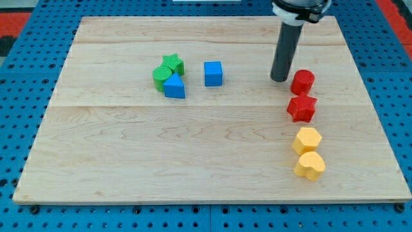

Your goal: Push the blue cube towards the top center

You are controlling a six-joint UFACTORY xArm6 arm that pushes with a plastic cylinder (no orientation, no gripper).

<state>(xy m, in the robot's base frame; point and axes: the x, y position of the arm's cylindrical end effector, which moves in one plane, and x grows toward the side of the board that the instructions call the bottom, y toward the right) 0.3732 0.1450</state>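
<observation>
The blue cube (213, 73) sits on the wooden board (193, 148), a little above the middle and slightly left of centre. My tip (279, 78) rests on the board well to the cube's right, about level with it, not touching it. The tip stands just left of a red cylinder (302, 82), close to it.
A blue triangular block (174, 86) lies left of the cube, touching two green blocks (166, 70). A red star block (302, 107) sits below the red cylinder. A yellow hexagonal block (307, 140) and a yellow heart-like block (310, 165) lie at lower right.
</observation>
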